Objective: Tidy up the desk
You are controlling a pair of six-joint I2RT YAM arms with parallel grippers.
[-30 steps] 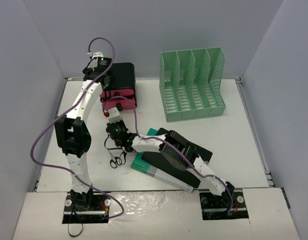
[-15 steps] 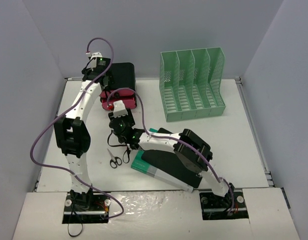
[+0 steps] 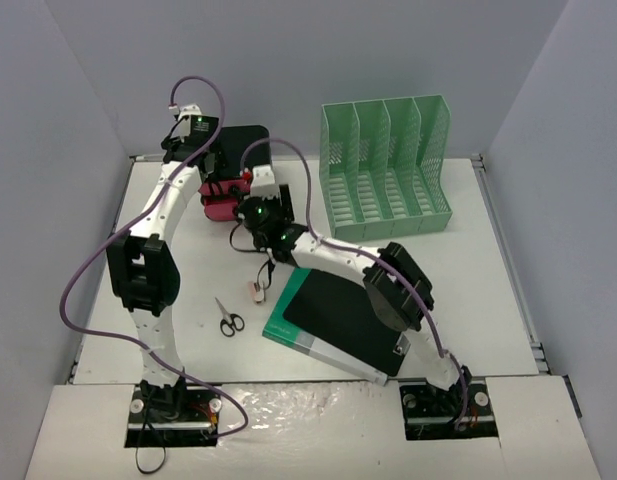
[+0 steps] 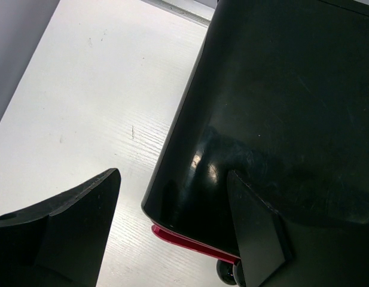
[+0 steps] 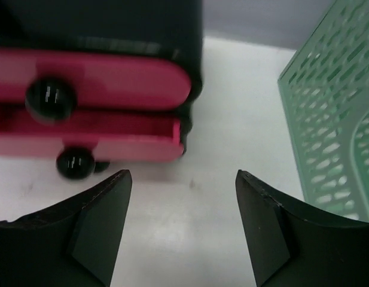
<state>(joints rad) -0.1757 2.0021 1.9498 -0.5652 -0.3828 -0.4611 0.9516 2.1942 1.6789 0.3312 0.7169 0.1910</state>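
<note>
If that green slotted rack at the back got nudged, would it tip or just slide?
Probably slide. The green rack looks like thin perforated plastic with empty slots, so likely light and easily shoved across the smooth white desk. Its tall back and low front suggest a high push might tip it backwards.

Even, bright overhead light, glare on the desk (image 3: 318,395); right wrist view soft-focused.

Wrist views: desk (image 4: 94,84), drawer unit (image 4: 280,101) cropped.
</note>
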